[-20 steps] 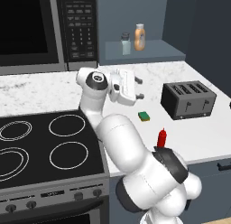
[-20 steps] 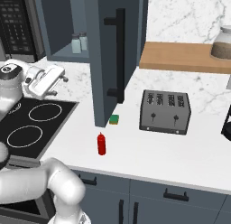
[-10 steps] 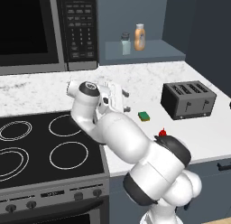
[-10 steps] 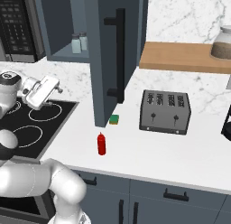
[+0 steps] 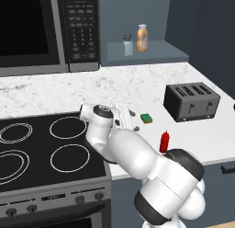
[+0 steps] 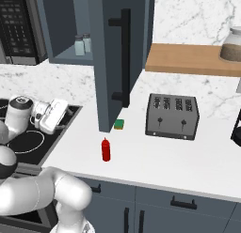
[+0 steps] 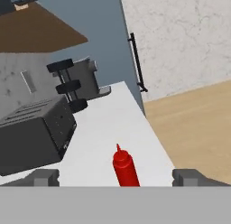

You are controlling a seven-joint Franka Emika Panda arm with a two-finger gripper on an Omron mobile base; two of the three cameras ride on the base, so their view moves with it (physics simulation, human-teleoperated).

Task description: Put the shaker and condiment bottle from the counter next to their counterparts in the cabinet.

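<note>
The red condiment bottle (image 5: pixel 165 142) stands upright near the front edge of the white speckled counter (image 5: pixel 137 87). In the right base view the condiment bottle (image 6: pixel 106 149) is in front of the open cabinet door. My gripper (image 5: pixel 134 121) hangs low over the stove's right edge, left of the bottle and apart from it. In the hand view the condiment bottle (image 7: pixel 125 169) sits between my spread fingertips (image 7: pixel 45 177), so my gripper (image 7: pixel 117 178) is open and empty. A pale shaker (image 5: pixel 127 44) and an orange-tan bottle (image 5: pixel 142 37) stand in the cabinet niche (image 5: pixel 151 52).
A black toaster (image 5: pixel 192 100) sits right of the bottle and a green sponge (image 5: pixel 146 117) lies between gripper and toaster. The open cabinet door (image 6: pixel 110 63) stands over the counter. The microwave (image 5: pixel 41 29) hangs above the black cooktop (image 5: pixel 50 149). A wooden board (image 6: pixel 188 60) with a jar is at the back right.
The arm has folded down and the hand has dropped from mid-height to just above the stove's right edge, turning toward the red bottle. The jaws stayed wide. Nothing on the counter moved.
</note>
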